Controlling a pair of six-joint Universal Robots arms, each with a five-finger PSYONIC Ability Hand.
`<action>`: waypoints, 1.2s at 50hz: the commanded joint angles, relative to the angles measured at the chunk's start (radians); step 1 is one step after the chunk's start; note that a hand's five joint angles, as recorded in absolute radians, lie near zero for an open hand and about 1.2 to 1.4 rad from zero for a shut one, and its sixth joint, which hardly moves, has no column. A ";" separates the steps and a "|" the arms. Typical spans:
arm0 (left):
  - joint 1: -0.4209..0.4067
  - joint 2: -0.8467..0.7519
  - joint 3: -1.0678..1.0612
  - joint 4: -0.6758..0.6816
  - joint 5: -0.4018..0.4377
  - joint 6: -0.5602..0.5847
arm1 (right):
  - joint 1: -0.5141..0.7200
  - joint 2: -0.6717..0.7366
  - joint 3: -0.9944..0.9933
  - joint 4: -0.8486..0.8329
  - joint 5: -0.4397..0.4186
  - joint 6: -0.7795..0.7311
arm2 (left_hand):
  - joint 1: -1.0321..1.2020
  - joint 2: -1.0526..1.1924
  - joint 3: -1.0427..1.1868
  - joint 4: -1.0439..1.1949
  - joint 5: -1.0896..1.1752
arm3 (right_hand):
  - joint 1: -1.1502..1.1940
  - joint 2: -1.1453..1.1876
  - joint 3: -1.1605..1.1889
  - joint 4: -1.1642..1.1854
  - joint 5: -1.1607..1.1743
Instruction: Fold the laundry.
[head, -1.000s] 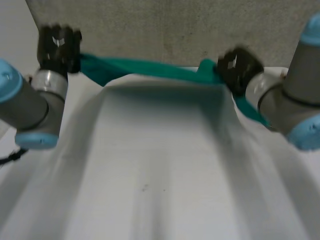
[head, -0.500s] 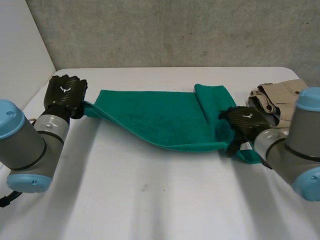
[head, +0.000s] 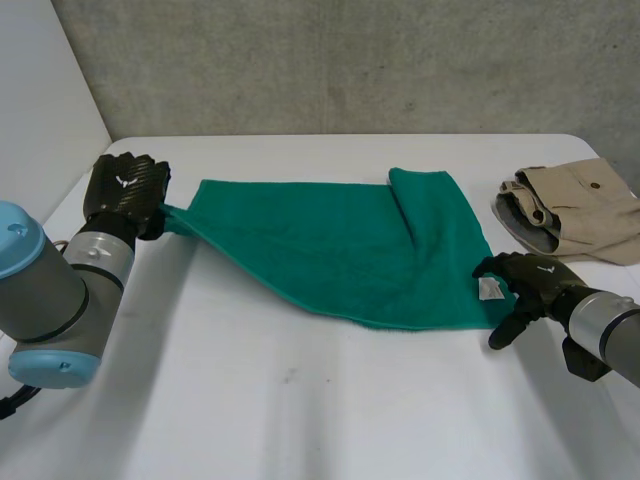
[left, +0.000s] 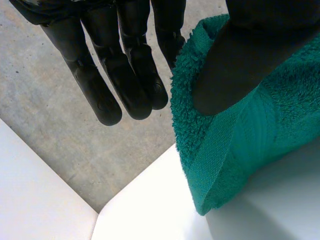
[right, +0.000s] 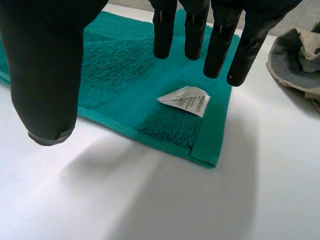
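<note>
A green terry towel (head: 340, 245) lies spread mid-frame on the white table (head: 300, 400); the left hand (head: 127, 190), at frame left, pinches its corner; the right hand (head: 530, 280), lower right, fingers straight, holds nothing.

Looks like a robotics lab; bare white table (head: 300, 420), rough grey concrete wall (head: 350, 60) behind, plain white side panel (head: 40, 110)

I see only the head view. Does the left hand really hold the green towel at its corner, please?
Observer: Yes. In the left wrist view, the left hand pinches the towel corner under its thumb; the other fingers are straight, off the cloth.
Operator: And the right hand?
Observer: The right hand is open. Its fingers hang above the towel's corner, by the white label, and hold nothing.
</note>
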 joint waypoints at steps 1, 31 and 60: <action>0.004 -0.002 0.001 0.000 0.000 0.001 | 0.029 0.040 -0.015 -0.044 0.008 -0.022 | 0.257 0.197 0.202 0.194 0.243 | 0.192 0.157 0.144 0.146 0.147; 0.007 -0.008 0.005 0.002 0.000 0.001 | 0.038 0.158 -0.150 -0.047 0.063 -0.279 | 0.257 0.197 0.202 0.194 0.243 | 0.392 0.357 0.343 0.346 0.347; 0.007 -0.012 0.003 0.002 0.000 -0.001 | 0.064 0.241 -0.265 -0.039 0.083 -0.276 | 0.257 0.197 0.202 0.194 0.243 | 0.509 0.474 0.461 0.464 0.464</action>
